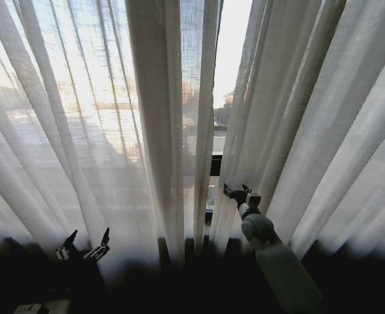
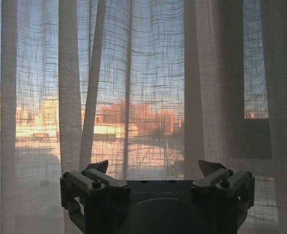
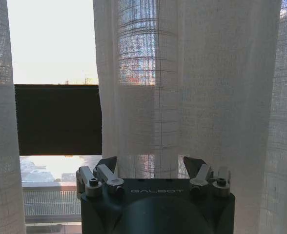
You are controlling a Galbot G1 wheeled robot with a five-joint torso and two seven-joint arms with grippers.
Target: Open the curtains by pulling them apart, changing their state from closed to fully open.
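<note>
curtains (image 1: 160,131) hang sheer and limp across the window, narrow gap at centre; right gripper (image 1: 237,195) spread wide at the right panel's inner edge, where bunched pleats should hold best; left gripper (image 1: 82,247) also spread, low before the left panel

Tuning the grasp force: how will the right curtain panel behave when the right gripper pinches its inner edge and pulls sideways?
Probably floppy: the right curtain panel hangs in long soft pleats, so it should bunch rather than move as a sheet. Likely light, since daylight shows through its open weave. The right gripper, open at the panel's inner edge, may catch only one fold and slip.
</note>
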